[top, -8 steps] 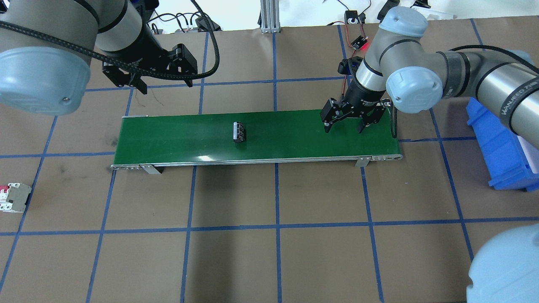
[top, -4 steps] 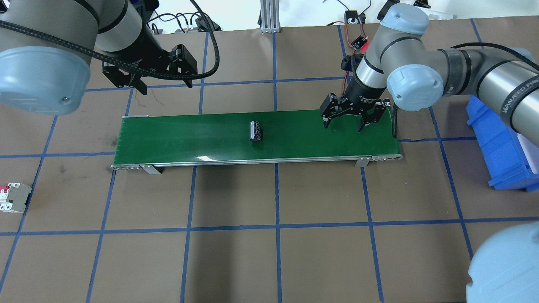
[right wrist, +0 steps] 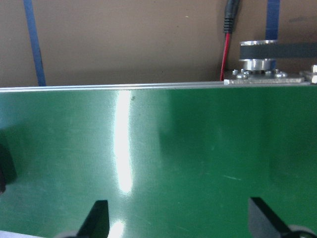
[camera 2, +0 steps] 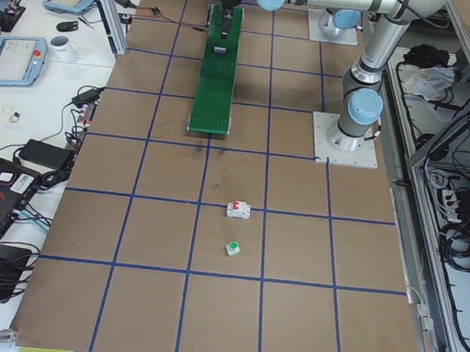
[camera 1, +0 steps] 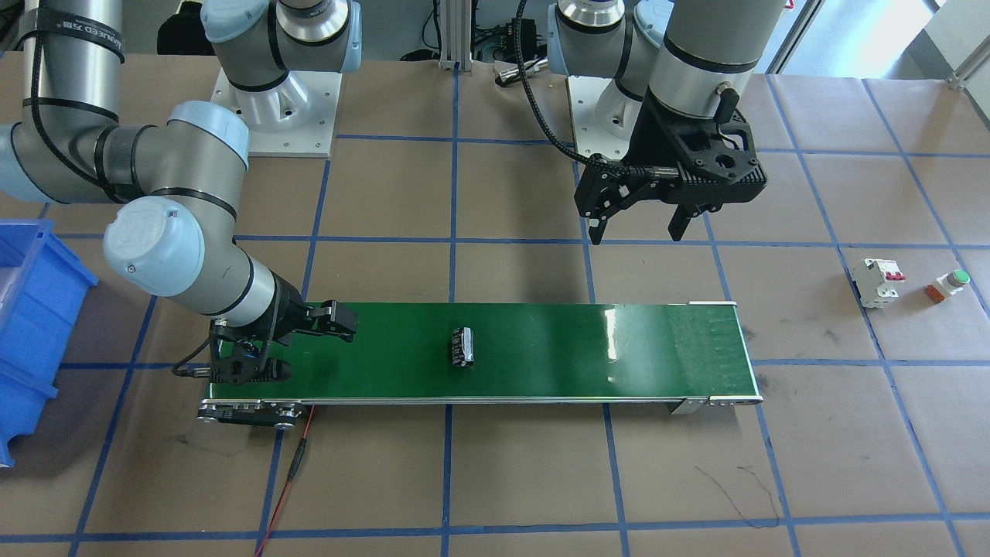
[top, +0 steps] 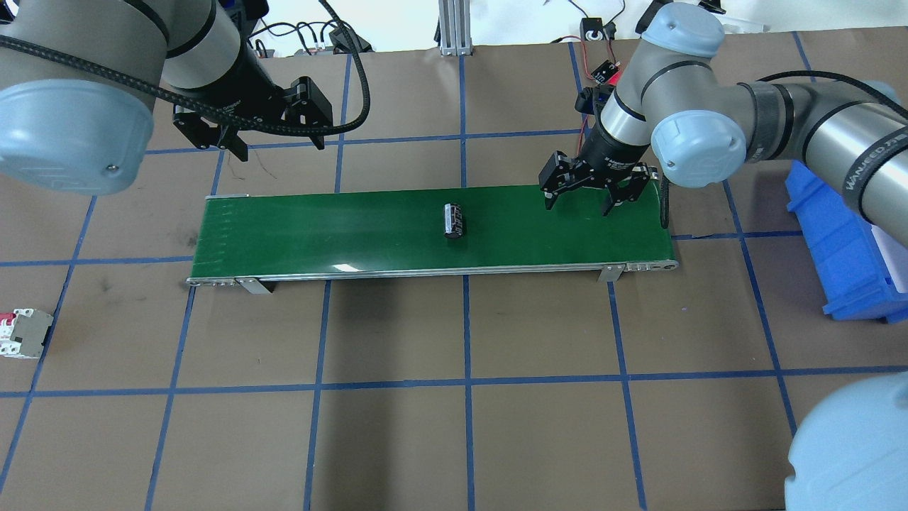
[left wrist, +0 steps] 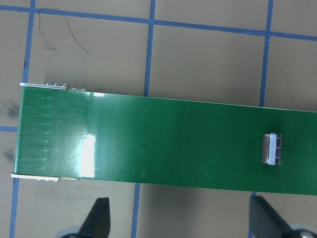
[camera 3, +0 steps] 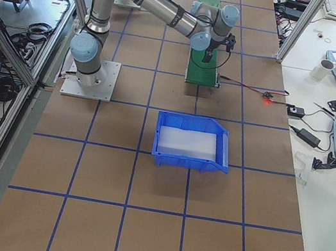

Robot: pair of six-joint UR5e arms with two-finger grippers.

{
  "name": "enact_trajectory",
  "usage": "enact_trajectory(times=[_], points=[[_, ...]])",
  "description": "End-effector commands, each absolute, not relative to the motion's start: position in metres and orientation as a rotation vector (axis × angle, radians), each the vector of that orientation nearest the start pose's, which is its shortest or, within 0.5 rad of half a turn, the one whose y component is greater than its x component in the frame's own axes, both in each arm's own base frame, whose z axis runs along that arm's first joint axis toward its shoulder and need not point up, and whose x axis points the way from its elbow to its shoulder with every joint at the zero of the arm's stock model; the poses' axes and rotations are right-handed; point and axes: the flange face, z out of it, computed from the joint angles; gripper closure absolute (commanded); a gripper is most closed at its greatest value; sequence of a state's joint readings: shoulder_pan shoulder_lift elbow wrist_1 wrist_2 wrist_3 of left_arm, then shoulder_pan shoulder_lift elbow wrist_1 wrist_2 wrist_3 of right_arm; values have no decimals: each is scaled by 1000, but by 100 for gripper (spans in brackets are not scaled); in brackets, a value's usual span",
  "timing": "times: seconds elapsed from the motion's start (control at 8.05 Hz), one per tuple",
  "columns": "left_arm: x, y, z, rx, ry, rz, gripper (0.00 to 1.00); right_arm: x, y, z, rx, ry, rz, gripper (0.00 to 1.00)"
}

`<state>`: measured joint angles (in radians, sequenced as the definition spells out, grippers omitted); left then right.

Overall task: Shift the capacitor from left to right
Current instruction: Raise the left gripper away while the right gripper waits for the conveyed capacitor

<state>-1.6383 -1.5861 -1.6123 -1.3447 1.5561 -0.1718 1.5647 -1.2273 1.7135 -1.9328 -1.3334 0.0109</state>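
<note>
The capacitor (top: 453,221), a stubby black cylinder with light markings, lies on its side near the middle of the green conveyor belt (top: 319,227). It also shows in the front view (camera 1: 463,346) and at the right of the left wrist view (left wrist: 273,148). My left gripper (top: 278,145) is open and empty, held high near the belt's left end, also seen in the front view (camera 1: 636,232). My right gripper (top: 579,209) is open and empty, low over the belt's right end, to the right of the capacitor. The right wrist view shows mostly bare belt (right wrist: 198,163).
A blue bin (top: 844,262) stands on the table to the right of the belt. A white breaker with red switches (top: 25,332) and a green-capped push button (camera 1: 950,283) sit far left. Cables and a small board (top: 603,71) lie behind the belt's right end.
The capacitor has travelled to the right along the belt toward the right gripper. The right gripper has shifted slightly toward the belt's far edge. The left arm has not moved.
</note>
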Motion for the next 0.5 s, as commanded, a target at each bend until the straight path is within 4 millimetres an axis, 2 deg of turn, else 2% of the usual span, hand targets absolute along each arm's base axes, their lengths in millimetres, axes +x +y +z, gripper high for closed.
enact_trajectory(times=[0.0, 0.37], points=[[-169, -503, 482, -163, 3160, -258, 0, 154, -580, 269, 39, 2900, 159, 0], [-169, -503, 481, -163, 3160, -261, 0, 154, -578, 264, 41, 2902, 179, 0]])
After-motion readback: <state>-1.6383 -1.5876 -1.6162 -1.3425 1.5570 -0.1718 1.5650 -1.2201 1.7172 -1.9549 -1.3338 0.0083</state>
